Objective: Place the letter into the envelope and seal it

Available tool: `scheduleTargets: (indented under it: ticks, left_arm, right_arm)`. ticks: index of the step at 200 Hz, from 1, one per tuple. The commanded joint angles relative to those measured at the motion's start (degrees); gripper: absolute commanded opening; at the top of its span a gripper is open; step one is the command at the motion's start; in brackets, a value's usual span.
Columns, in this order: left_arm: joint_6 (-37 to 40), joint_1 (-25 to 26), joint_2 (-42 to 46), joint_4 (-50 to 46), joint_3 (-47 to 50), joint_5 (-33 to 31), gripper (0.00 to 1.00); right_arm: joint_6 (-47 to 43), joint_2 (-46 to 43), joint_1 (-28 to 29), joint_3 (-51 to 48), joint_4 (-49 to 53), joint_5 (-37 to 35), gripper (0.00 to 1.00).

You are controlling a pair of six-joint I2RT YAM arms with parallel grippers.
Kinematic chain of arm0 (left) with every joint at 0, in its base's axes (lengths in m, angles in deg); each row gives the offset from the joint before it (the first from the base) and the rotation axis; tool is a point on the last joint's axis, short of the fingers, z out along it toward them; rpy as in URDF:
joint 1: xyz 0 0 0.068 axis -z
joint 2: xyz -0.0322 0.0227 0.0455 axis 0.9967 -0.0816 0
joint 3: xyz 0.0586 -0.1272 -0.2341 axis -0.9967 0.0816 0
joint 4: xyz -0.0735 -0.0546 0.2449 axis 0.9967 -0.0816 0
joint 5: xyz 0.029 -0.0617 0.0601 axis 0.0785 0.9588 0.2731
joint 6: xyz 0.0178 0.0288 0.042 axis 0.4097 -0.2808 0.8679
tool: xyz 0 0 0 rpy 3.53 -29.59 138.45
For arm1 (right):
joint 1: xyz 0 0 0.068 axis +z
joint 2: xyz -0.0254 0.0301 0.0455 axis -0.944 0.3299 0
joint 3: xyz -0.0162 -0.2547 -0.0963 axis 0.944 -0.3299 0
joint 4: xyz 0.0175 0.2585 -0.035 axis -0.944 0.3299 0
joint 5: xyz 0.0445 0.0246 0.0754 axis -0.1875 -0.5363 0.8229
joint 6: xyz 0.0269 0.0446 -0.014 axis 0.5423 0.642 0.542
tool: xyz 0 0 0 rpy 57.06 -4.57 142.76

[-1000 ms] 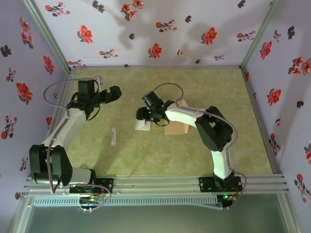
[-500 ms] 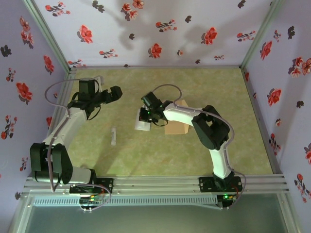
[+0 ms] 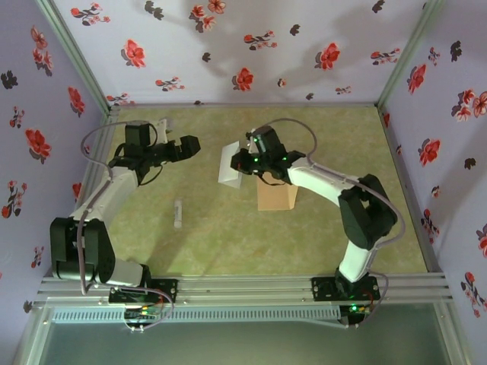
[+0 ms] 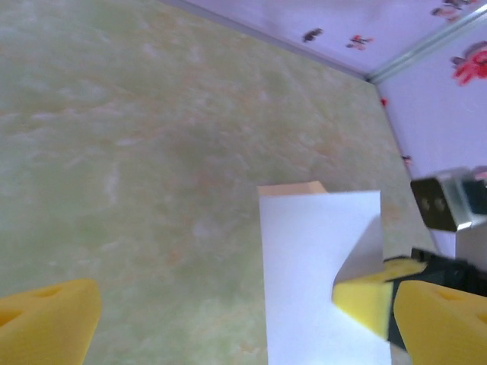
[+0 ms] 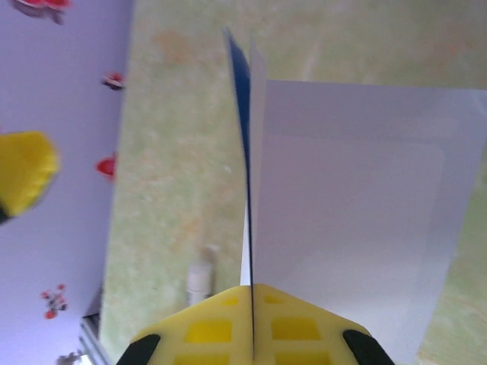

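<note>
The letter (image 3: pixel 228 164), a white sheet, hangs lifted off the table with my right gripper (image 3: pixel 243 161) shut on its right edge. In the right wrist view the fingers (image 5: pixel 221 331) pinch the letter (image 5: pixel 350 220), and a blue-edged leaf of it stands edge-on above them. The tan envelope (image 3: pixel 277 198) lies flat on the table just right of the letter and partly under the right arm. My left gripper (image 3: pixel 190 144) is open, a little left of the letter and apart from it. From the left wrist the letter (image 4: pixel 312 266) shows ahead, with a strip of the envelope (image 4: pixel 293 187) above it.
A small white stick (image 3: pixel 178 214) lies on the green table (image 3: pixel 228 243) front left of the letter; it also shows as the stick (image 5: pixel 199 277) in the right wrist view. Flowered walls close in the table on three sides.
The right gripper has shut on the letter and lifted it up and toward the back, off the table left of the envelope. The left gripper has moved slightly right, toward the letter.
</note>
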Motion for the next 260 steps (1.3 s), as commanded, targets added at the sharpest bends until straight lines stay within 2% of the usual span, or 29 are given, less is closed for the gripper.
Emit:
scheduleTargets:
  ticks: [1, 65, 124, 141, 163, 204, 240, 260]
  left_arm:
    - [-0.8, 1.1, -0.8, 4.9, 0.7, 7.9, 0.98]
    - [-3.6, 7.0, -2.5, 7.7, 1.8, 8.1, 0.96]
    - [-6.4, 7.6, -3.1, 10.7, 2.3, 7.9, 0.92]
    - [-8.1, 7.7, -3.1, 12.8, 2.9, 7.8, 0.87]
    - [-10.7, 7.9, -3.3, 15.9, 3.6, 7.8, 0.76]
    - [-11.3, 8.7, -3.9, 16.8, 3.5, 7.8, 0.74]
    - [-12.7, 8.9, -4.0, 18.5, 3.7, 7.7, 0.65]
    - [-13.3, 9.0, -4.0, 19.1, 3.8, 7.8, 0.56]
  right_arm:
    - [-0.7, -3.0, -0.2, -1.8, -6.1, 5.0, 0.00]
    - [3.4, -3.9, -0.2, -3.5, -16.5, 8.6, 0.00]
    - [7.0, -4.7, -0.2, -6.0, -22.3, 9.0, 0.00]
    - [7.7, -4.6, -0.2, -6.7, -23.5, 9.0, 0.00]
    - [8.4, -4.8, -0.2, -7.6, -25.1, 9.1, 0.00]
    - [8.9, -5.0, -0.2, -8.0, -26.3, 9.1, 0.00]
    - [8.8, -4.3, -0.2, -7.9, -26.3, 9.2, 0.00]
    - [9.3, -3.8, -0.3, -8.2, -27.0, 9.2, 0.00]
